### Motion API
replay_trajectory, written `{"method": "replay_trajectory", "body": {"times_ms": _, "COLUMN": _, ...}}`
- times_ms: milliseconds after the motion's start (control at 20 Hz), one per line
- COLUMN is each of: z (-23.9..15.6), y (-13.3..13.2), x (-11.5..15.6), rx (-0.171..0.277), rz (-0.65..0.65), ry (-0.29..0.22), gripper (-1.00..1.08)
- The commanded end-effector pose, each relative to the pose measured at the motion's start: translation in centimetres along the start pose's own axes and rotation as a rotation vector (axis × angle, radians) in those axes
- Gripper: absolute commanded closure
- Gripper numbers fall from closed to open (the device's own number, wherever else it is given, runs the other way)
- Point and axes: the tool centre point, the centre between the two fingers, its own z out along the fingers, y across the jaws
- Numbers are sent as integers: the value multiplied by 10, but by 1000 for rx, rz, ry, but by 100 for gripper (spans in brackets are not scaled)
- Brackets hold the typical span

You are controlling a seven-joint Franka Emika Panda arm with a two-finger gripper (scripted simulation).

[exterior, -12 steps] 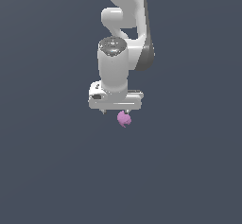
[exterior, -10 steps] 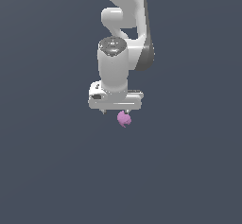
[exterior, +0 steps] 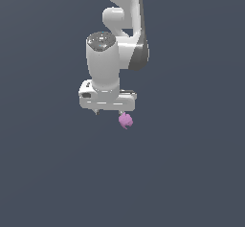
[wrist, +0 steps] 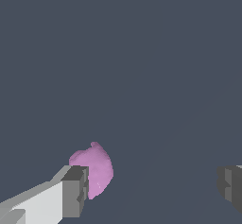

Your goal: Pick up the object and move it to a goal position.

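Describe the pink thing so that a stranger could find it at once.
Find the white arm against the plain dark grey background and follow it down to its end effector. Just under that, toward the exterior view's right, sits the blob. It is small, lumpy and pink-purple, the only coloured thing in sight.

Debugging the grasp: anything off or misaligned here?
Yes. The end effector is open wide, but the pink blob is not centred in the gap; it sits right by one finger, far from the other. In the exterior view it shows below one end.
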Motion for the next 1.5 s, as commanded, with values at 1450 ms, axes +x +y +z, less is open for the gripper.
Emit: {"method": "replay_trajectory", "body": {"times_ms": 1450, "z": 83, "y": -64, "x": -59, "rx": 29, "rz": -498, "ry": -39, "gripper": -92}}
